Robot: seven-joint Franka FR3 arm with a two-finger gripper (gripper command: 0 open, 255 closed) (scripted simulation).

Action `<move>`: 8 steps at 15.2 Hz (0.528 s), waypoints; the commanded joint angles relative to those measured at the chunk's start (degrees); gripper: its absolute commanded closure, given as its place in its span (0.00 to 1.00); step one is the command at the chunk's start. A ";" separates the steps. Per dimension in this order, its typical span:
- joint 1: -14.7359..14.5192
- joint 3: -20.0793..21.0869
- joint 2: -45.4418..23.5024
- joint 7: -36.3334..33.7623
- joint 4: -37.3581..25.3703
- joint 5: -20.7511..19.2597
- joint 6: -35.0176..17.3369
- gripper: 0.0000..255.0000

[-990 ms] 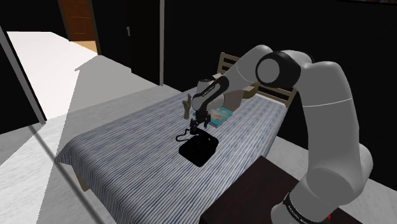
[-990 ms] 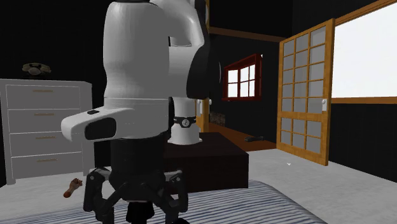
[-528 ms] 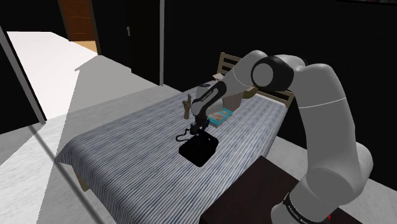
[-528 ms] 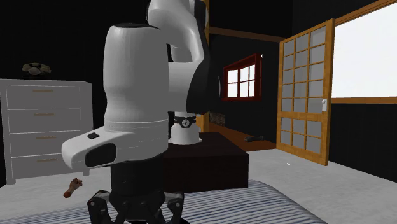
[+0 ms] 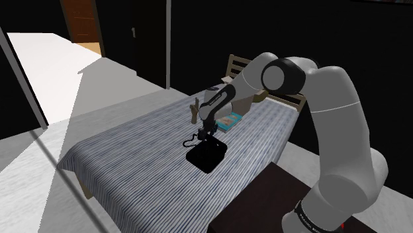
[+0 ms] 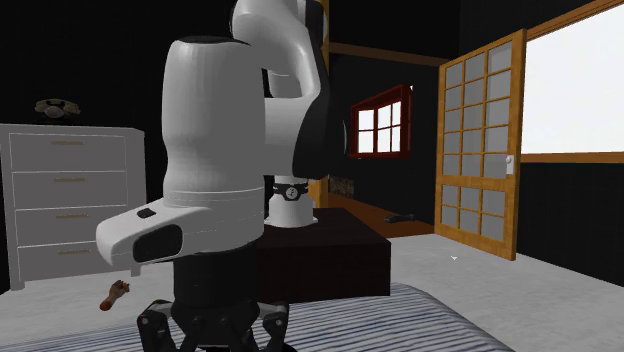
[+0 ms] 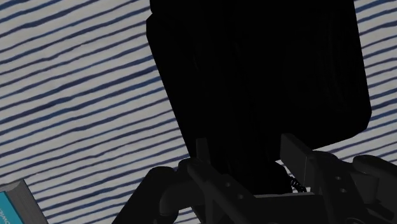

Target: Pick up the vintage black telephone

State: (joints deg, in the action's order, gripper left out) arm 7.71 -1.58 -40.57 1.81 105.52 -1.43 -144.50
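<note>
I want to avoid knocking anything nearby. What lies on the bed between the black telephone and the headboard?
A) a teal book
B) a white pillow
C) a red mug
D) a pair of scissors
A: a teal book lies on the striped bedspread between the black telephone and the headboard.

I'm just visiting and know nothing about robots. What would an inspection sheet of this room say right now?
Surface: bed with a striped cover.
Job's things: black telephone lying on the cover.
Clutter: teal book and small brown object on the bed.
Jaws: black, down at the telephone; grip too dark to judge.
Cables: coiled cord of the telephone.
Surroundings: white dresser with another old telephone on top, wooden hinged door, red-framed window.
</note>
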 commanded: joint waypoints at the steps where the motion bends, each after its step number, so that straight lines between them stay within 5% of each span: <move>1: -0.03 0.02 -0.16 -0.03 -0.07 0.01 -0.03 1.00; 8: -0.07 -0.01 4.30 0.06 1.11 -0.01 3.25 1.00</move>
State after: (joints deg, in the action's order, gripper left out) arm 7.61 -1.59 -36.62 1.82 106.99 -1.45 -141.75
